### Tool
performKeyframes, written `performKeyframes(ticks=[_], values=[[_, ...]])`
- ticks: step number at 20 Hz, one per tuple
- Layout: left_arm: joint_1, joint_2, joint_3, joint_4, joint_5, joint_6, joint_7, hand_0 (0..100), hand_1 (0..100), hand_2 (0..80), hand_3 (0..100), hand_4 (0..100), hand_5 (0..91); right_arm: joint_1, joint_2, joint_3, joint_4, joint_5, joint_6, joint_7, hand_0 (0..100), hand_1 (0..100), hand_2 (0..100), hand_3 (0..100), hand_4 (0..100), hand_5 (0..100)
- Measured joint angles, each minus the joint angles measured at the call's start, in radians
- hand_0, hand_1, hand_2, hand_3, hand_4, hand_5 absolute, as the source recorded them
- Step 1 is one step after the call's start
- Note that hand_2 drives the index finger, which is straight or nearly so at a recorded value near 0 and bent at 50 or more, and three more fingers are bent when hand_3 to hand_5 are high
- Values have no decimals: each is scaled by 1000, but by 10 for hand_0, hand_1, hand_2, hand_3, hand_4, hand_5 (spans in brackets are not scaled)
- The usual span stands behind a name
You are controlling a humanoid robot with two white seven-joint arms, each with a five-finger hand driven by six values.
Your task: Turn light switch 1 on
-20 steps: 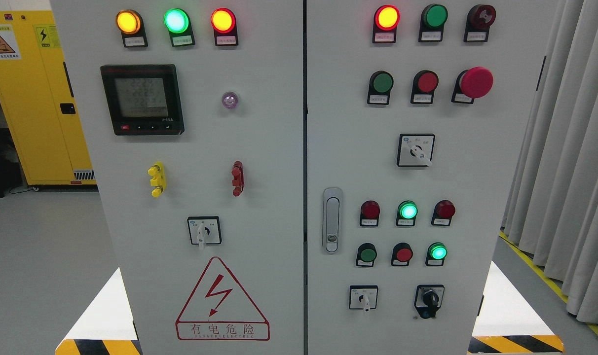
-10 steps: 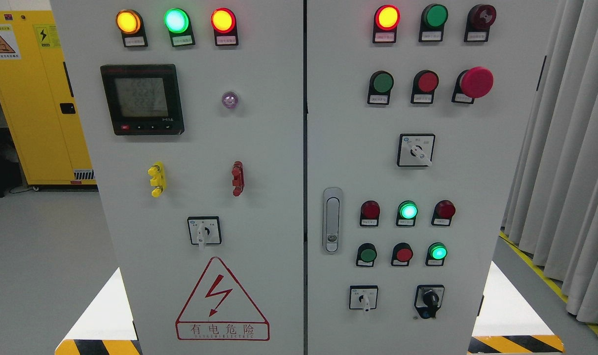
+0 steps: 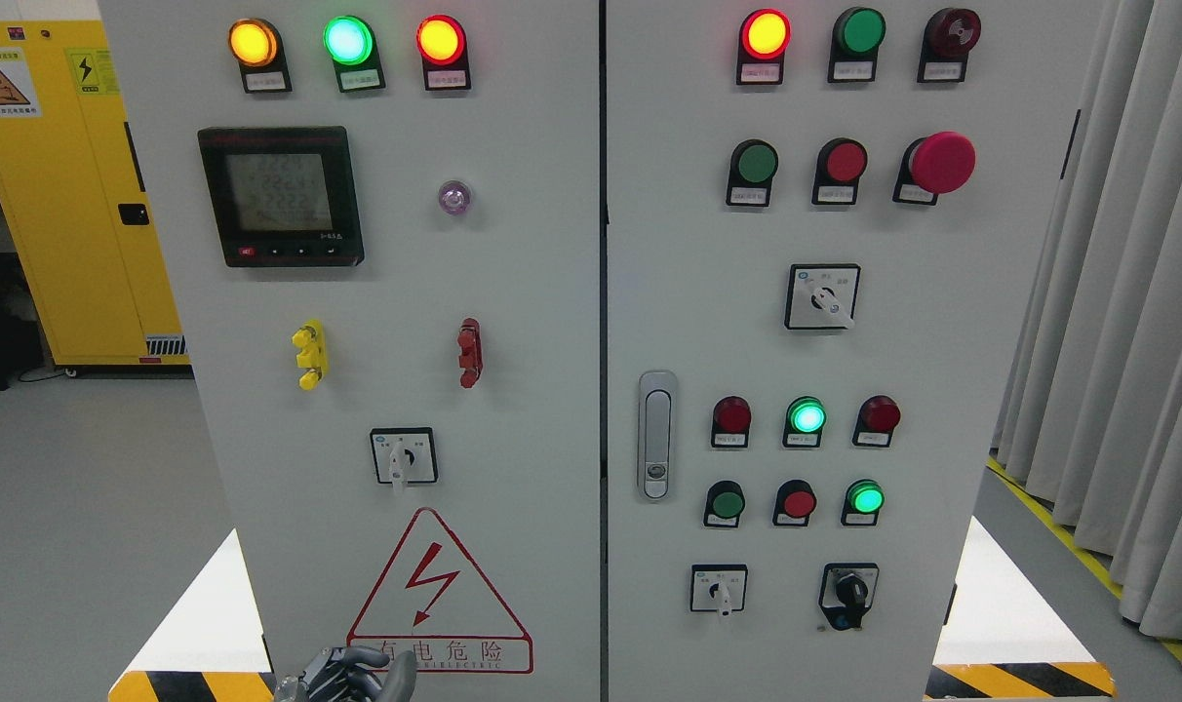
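The grey electrical cabinet (image 3: 513, 292) fills the head view with two doors. On the left door a white rotary selector switch (image 3: 403, 456) points down, above the red lightning warning triangle (image 3: 439, 595). The right door carries more selectors (image 3: 821, 296), (image 3: 718, 588) and a black knob (image 3: 849, 591), plus rows of green and red push buttons (image 3: 753, 164). I cannot read which label says switch 1. My left hand (image 3: 349, 677) shows at the bottom edge below the triangle, fingers relaxed and holding nothing. The right hand is out of view.
Lit indicator lamps (image 3: 347, 40) line the top of both doors. A digital meter (image 3: 280, 195), a red mushroom stop button (image 3: 940, 162) and a metal door handle (image 3: 656, 434) stick out. A yellow cabinet (image 3: 74, 195) stands at left, curtains (image 3: 1127, 292) at right.
My left hand has risen into view at the bottom edge under the warning triangle. The panel lamps and switches look unchanged.
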Motion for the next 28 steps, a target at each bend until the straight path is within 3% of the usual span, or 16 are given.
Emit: performKeyframes(ticks=[8, 28], values=[[-83, -19, -6, -22, -18, 107, 37, 215, 699, 592, 856, 872, 849, 0, 0, 0, 0, 0, 0, 0, 0, 500, 40, 0, 0, 0], [-198, -46, -32, -40, -67, 196, 142, 237, 694, 589, 870, 880, 859, 0, 0, 0, 0, 0, 0, 0, 0, 500, 40, 0, 0, 0]])
